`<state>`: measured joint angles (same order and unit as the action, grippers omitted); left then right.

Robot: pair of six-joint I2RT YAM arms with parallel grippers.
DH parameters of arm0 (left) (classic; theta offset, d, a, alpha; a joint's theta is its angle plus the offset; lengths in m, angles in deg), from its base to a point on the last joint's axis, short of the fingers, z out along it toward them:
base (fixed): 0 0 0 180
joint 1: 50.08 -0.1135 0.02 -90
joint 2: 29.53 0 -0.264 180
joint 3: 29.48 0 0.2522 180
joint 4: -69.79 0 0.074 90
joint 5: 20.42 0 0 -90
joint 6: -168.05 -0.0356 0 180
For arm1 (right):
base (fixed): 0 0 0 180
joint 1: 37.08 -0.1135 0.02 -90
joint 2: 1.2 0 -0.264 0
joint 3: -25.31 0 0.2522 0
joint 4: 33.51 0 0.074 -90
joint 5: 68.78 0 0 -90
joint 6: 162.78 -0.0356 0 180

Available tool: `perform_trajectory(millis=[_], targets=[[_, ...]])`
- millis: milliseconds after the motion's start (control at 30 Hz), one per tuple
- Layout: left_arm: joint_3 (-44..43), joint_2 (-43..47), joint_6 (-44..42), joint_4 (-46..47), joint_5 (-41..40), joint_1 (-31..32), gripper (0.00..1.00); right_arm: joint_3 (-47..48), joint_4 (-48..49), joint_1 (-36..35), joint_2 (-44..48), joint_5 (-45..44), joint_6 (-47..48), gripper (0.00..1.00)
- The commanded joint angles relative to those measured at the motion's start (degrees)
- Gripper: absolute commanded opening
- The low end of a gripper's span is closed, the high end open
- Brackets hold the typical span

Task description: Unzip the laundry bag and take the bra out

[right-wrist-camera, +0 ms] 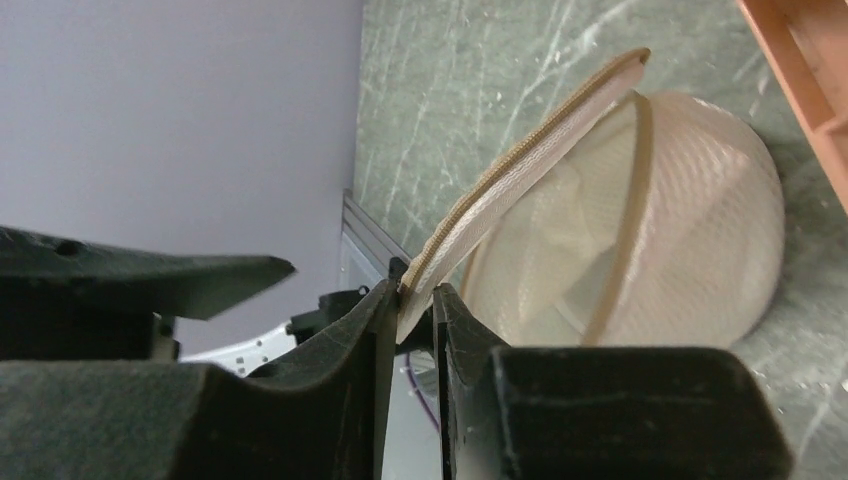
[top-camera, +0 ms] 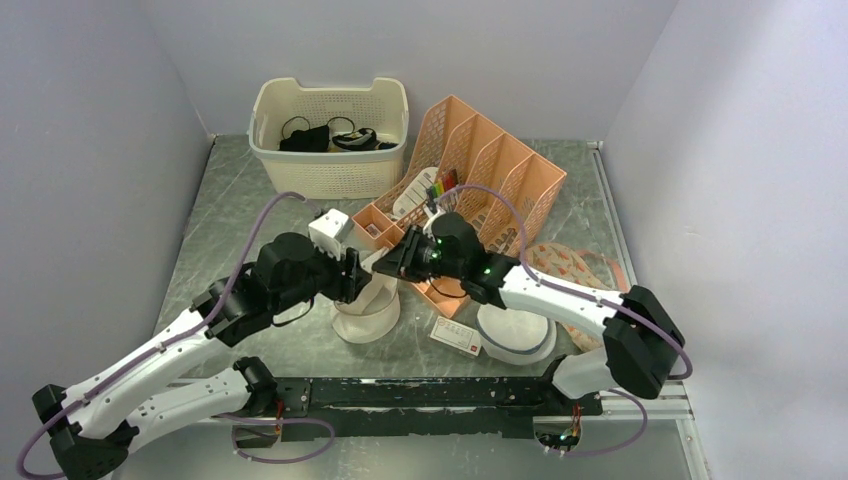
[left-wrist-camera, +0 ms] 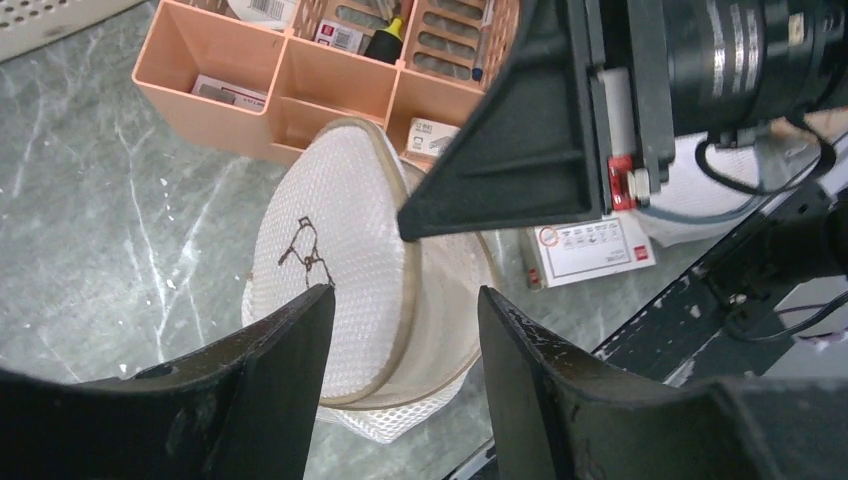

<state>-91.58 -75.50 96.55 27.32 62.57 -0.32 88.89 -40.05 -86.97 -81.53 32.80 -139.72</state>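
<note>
At centre frame, the right gripper (right-wrist-camera: 410, 315) pinched the laundry bag (left-wrist-camera: 330, 270) by its tan zipper rim (right-wrist-camera: 520, 170); the left gripper (left-wrist-camera: 400, 345) stood apart, holding nothing. Unzipping looked done. Next, the right probably needed to let go of the open lid.

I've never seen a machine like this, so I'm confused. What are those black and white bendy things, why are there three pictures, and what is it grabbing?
Those are two robot arms bolted to a grey marbled table. Each ends in a two-finger gripper, like a pincher. One picture looks down from above; the other two come from small cameras on each wrist, so you see black fingers up close.

The right gripper is pinching the beige zipper rim of a round white mesh laundry bag. The left gripper is open just above the bag, holding nothing.

Also on the table: a cream plastic basket with dark cloth inside, an orange plastic file organizer, a small white card, and another round white mesh disc.
</note>
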Motion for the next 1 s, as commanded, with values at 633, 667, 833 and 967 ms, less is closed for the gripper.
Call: perform_trajectory(millis=[633,667,833,967], targets=[[0.59,0.06,23.65,-0.75,-5.40,0.23,0.93,-14.36,-1.77,-7.17,-3.45,-5.57,17.74,0.33],[0.67,0.82,23.91,-1.00,-5.70,0.19,0.93,-14.21,-2.30,-7.19,-3.64,-5.75,18.84,0.36],[1.23,3.82,24.22,-1.98,-8.51,0.20,0.95,-10.23,-11.19,-6.60,-0.67,-10.21,27.53,0.48],[1.07,4.19,22.61,-2.10,-10.45,0.24,1.00,-8.69,-15.80,-6.49,5.34,-13.91,36.52,0.66]])
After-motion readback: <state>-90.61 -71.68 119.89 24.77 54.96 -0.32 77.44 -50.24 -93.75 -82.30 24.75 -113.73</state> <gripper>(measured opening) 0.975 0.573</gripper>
